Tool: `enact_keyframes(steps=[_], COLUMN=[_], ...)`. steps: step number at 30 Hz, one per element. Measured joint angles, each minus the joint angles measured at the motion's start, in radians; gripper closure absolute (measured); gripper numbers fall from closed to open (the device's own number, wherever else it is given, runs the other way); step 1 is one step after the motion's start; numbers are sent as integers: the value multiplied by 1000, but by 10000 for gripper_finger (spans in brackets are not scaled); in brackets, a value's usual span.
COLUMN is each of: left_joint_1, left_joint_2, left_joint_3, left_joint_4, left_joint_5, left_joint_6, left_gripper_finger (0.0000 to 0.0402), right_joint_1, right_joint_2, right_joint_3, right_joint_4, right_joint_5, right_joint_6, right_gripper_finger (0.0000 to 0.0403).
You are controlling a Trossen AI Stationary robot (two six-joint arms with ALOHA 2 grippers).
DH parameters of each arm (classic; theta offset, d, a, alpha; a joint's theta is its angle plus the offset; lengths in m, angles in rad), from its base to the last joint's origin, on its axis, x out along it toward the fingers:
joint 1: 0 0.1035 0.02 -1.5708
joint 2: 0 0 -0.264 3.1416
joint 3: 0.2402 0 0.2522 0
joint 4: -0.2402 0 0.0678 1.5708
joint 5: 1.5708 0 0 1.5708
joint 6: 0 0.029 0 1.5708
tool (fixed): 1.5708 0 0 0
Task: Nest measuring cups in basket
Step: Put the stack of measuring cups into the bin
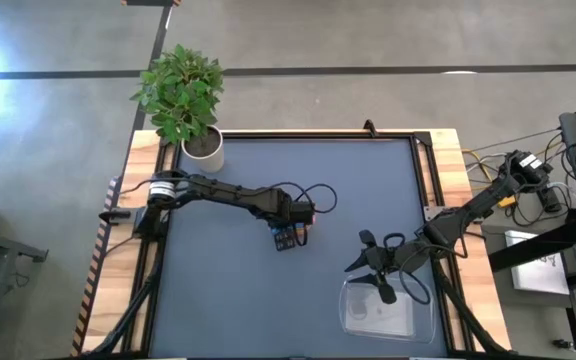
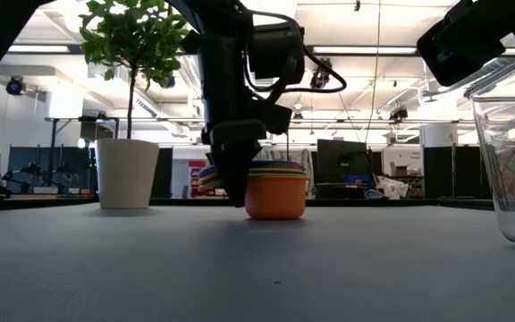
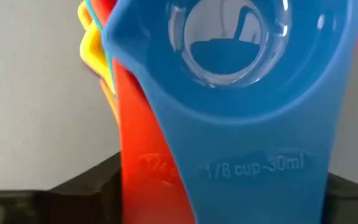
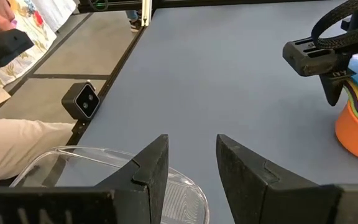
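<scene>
The worktop point(image 1: 268, 290) is a flat blue-grey surface with a dark frame and light wooden edges. A white plant pot point(image 1: 204, 147) with a leafy green plant stands at its far left corner. Near the middle sits a nested stack of measuring cups point(image 2: 274, 190), the orange one at the bottom resting on the surface. A clear plastic basket point(image 1: 393, 310) lies at the near right.
</scene>
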Motion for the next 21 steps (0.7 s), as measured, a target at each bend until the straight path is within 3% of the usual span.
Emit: enact_keyframes(steps=[8,21], left_joint_1=[0,-25], left_joint_2=[0,-1], left_joint_3=[3,48], left_joint_4=[-41,-68], left_joint_5=[24,51], left_joint_6=[-31,-134], left_gripper_finger=[272,283], right_joint_1=[0,0], right_joint_2=[0,0], right_joint_3=[0,0], right_joint_4=[0,0], right_joint_5=[0,0], right_joint_6=[-2,-2], right_gripper_finger=[280,280])
